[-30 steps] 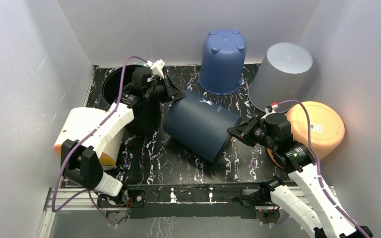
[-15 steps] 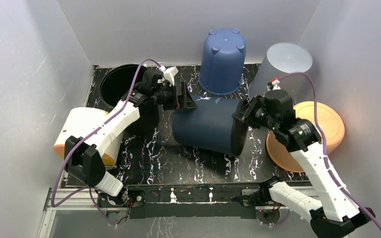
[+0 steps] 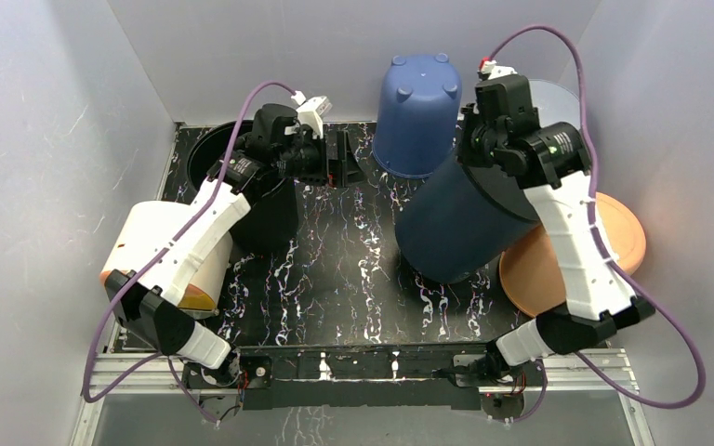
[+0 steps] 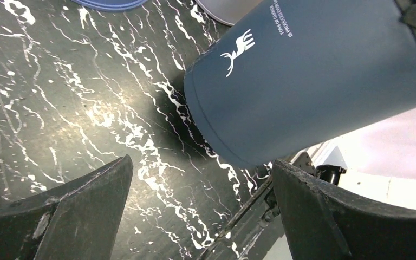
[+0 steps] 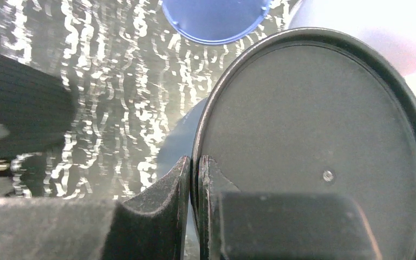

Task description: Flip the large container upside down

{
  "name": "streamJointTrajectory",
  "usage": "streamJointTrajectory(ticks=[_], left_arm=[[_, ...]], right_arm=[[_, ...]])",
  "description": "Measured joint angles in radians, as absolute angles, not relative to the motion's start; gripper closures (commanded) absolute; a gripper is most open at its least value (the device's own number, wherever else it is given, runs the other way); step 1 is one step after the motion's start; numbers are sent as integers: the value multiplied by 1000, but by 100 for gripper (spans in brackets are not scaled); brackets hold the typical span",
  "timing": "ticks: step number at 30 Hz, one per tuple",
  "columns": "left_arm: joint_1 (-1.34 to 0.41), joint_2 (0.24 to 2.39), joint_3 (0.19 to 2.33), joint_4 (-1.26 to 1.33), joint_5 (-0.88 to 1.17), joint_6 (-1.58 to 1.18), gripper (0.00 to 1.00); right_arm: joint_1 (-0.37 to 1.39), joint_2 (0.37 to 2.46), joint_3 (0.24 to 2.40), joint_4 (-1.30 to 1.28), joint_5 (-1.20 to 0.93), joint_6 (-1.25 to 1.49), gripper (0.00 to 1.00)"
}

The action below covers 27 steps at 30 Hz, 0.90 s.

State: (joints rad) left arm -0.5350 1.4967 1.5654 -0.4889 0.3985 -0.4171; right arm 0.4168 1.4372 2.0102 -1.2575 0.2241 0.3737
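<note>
The right claw [image 5: 195, 172] is clamped tight on the rim at the flat bottom end of the big dark navy container [image 3: 456, 223]. The container hangs tilted, that end uppermost, over the right of the marbled table [image 3: 335, 279], just in front of the blue bucket [image 3: 418, 111]. The left claw [image 4: 200, 162] gapes wide, holding nothing, well clear of it.

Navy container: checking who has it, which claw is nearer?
Right. The right claw grips the navy container's upper edge; the left claw stands open, apart, to its left.
</note>
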Motion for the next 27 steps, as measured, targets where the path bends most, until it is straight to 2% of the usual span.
streamJointTrajectory(ticks=[5,15,21,27], left_arm=[[-535,1474,1599,-545,338,-384,2],[-535,1465,1719,-652,208,-353,2],[-525,1453,1819,-718,104,-341,2],[-479,1456,1821,-778,85,-362,2]], right_arm=[[473,1494,2025,-1304,315,303,100],[759,1442,1757,-1094,414,305,100],[801,1453,1652,-1053,426,313,100],[805,1465,1616,-1057,532,319,100]])
